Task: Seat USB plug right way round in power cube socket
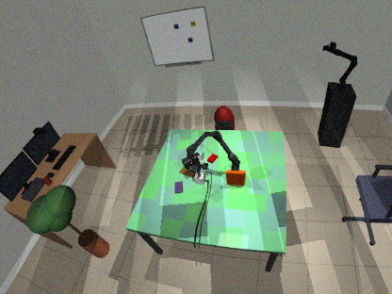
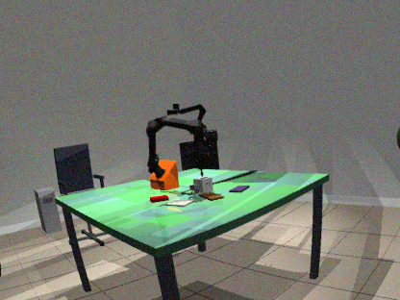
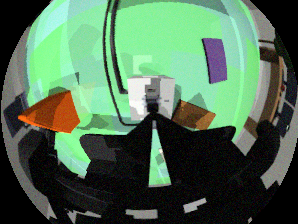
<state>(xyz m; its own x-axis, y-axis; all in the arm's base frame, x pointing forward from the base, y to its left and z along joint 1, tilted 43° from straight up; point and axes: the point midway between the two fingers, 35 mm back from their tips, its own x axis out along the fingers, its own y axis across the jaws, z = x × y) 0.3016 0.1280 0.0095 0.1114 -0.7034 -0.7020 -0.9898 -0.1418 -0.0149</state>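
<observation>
Gripper (image 1: 202,171) (image 2: 202,174) (image 3: 153,116) fingertips clench the plug (image 3: 152,104) above the power cube (image 1: 200,178) (image 2: 203,185) (image 3: 136,95), presumably to correct its jam. Seating remains unconfirmed.

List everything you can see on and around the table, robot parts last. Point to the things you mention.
power cube (image 1: 200,179) (image 2: 205,184) (image 3: 136,99): one, white, on table
orange block (image 1: 236,178) (image 2: 166,176) (image 3: 56,114): one, beside arm base
purple rectangle (image 1: 178,187) (image 2: 239,188) (image 3: 216,60): one, on table
brown rectangle (image 2: 212,196) (image 3: 196,115): one, beside cube
red block (image 1: 212,158) (image 2: 159,198): one, on table
potted plant (image 1: 52,209): one, green, by desk
whiteboard (image 1: 176,40): one, white, wall
swivel chair (image 1: 377,193): one, blue-grey, beside table
arm (image 1: 224,148) (image 2: 152,144): one, black
pincer (image 2: 202,174) (image 3: 153,116): one, black, above cube
</observation>
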